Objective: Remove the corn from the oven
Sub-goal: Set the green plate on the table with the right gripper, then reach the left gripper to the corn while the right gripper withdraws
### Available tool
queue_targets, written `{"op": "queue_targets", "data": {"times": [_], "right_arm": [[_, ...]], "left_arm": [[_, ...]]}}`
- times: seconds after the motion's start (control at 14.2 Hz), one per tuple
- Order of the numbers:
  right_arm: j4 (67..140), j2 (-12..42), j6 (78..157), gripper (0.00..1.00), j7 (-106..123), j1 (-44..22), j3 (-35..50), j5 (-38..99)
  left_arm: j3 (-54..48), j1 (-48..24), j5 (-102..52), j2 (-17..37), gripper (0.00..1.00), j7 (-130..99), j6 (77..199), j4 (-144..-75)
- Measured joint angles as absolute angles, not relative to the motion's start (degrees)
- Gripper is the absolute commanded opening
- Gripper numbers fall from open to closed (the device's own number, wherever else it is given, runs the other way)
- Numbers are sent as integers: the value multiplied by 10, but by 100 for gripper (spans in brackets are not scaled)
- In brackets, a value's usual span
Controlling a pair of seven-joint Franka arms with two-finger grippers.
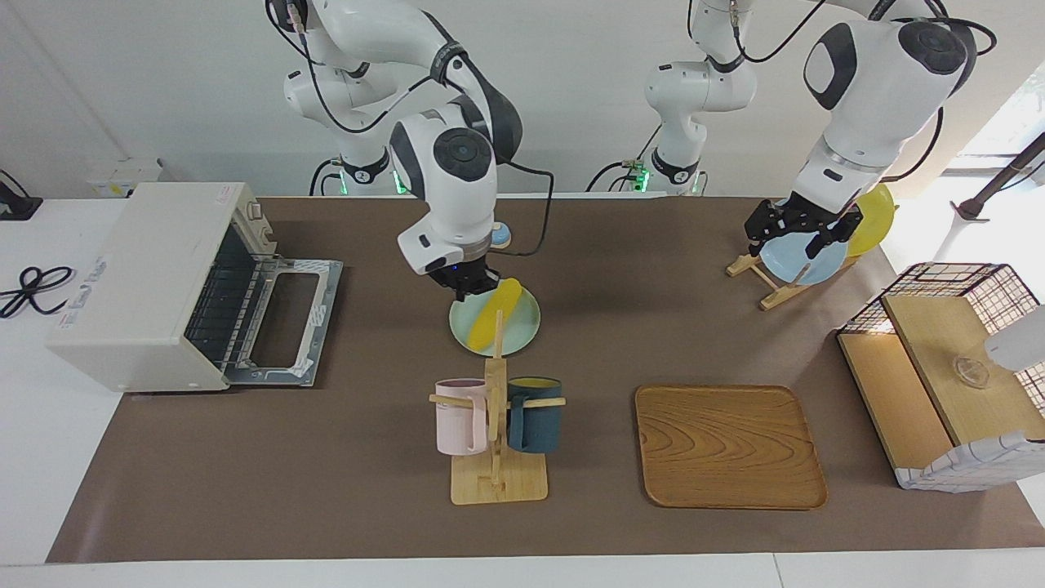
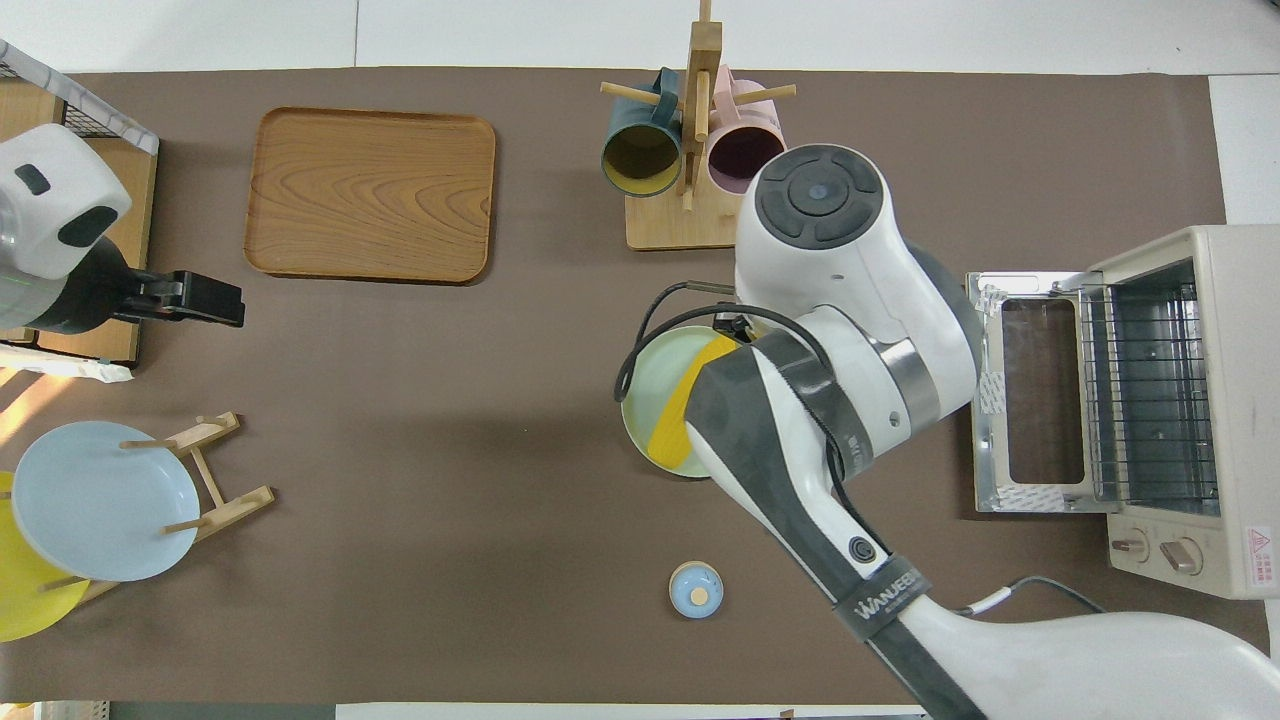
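The yellow corn [image 1: 504, 300] lies slantwise on a pale green plate [image 1: 524, 328] in the middle of the table, seen from above as corn [image 2: 686, 412] on the plate [image 2: 648, 392]. My right gripper [image 1: 471, 284] hangs shut and empty just above the plate's edge on the oven's side; the overhead view hides it under the arm. The off-white oven [image 1: 147, 273] stands at the right arm's end with its glass door [image 1: 286, 320] dropped open and its wire rack [image 2: 1150, 400] bare. My left gripper [image 1: 798, 233] waits open over bare table between the plate rack and the tray.
A mug rack [image 1: 496, 425] with a pink and a dark teal mug stands farther from the robots than the plate. A wooden tray [image 1: 729, 445], a wire-and-wood basket box [image 1: 947, 367], a rack with a blue plate [image 1: 804, 255] and a small blue knob [image 2: 696, 588] are also here.
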State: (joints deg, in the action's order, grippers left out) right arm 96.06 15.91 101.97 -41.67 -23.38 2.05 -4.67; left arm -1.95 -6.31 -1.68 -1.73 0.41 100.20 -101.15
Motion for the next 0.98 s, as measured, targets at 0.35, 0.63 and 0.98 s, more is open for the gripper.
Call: {"op": "queue_targets", "data": {"times": [0.35, 0.63, 0.98], "right_arm": [[1117, 131, 1123, 0, -340, -125, 18, -95], [1201, 114, 1201, 0, -316, -74, 18, -137], [1234, 110, 1236, 0, -292, -58, 18, -138]], "left_arm": [[-25, -179, -47, -12, 100, -8, 1047, -1045], [-27, -261, -74, 13, 100, -35, 1118, -1079], [-28, -355, -122, 90, 100, -53, 1228, -1085]]}}
